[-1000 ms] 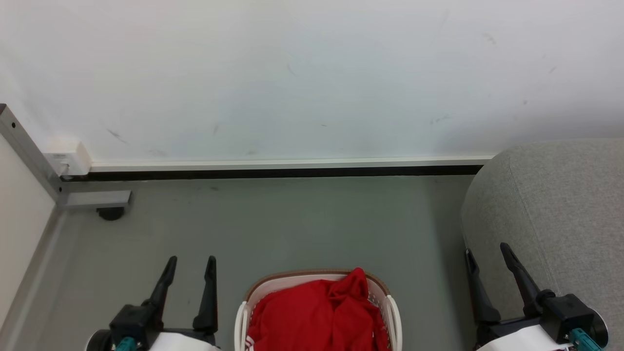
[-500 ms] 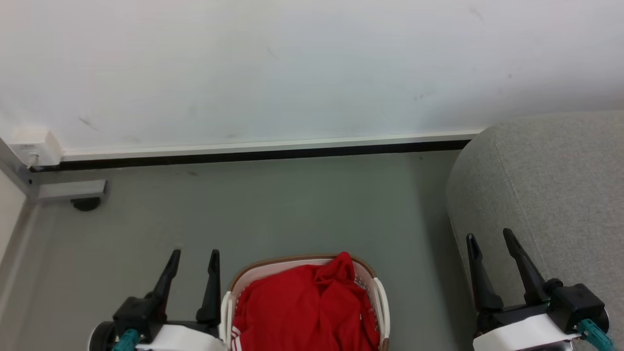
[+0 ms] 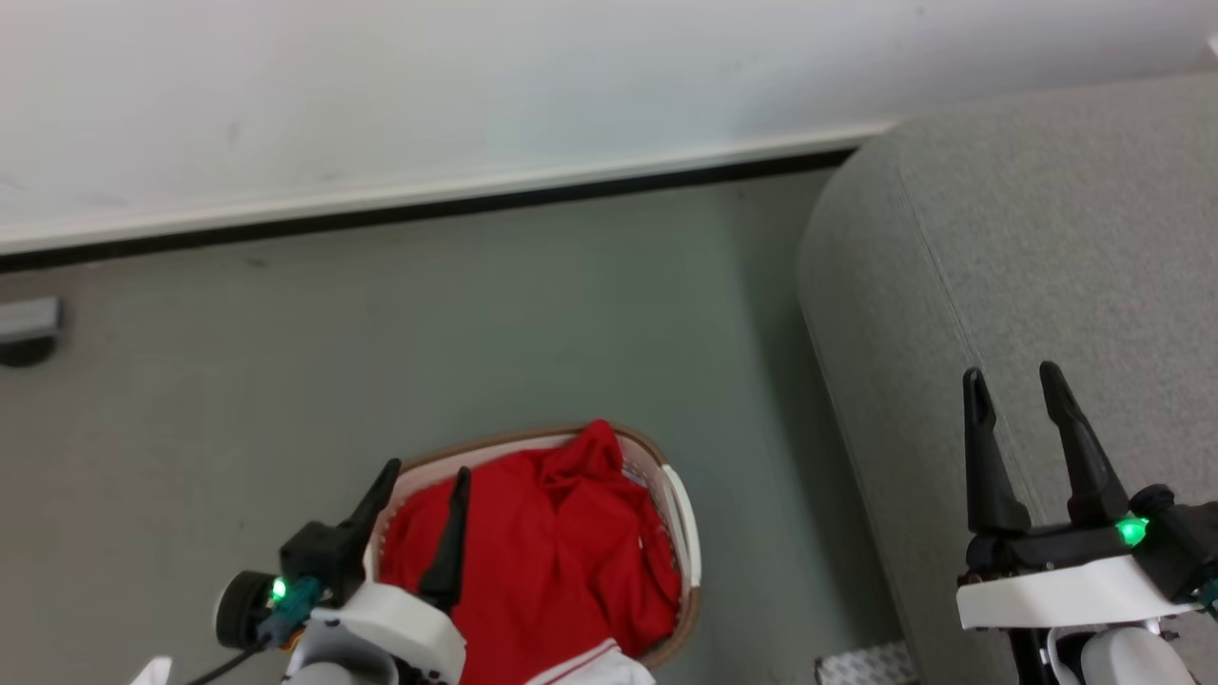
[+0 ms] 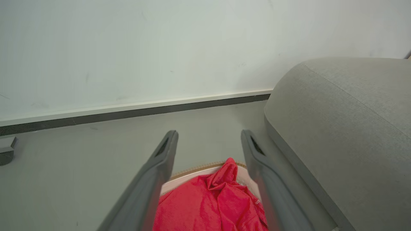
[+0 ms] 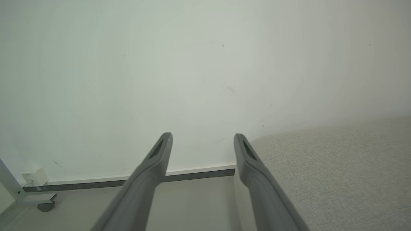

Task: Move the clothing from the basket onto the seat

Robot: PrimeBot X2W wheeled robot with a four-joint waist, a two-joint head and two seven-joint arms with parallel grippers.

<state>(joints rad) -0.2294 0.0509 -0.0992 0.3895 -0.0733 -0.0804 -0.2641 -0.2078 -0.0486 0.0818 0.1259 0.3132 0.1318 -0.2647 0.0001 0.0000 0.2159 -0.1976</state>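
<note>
Left tool [image 3: 428, 468] wide open, empty, over clothing [image 3: 552, 552].

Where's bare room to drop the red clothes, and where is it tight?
The seat top is bare from its rounded edge back toward the wall, ahead of the open right gripper. The floor strip between basket and seat is free too. Crowded: the basket, heaped with clothing, open left gripper at its left rim.

left jaws now over basket [image 3: 683, 533], view shifted
</note>
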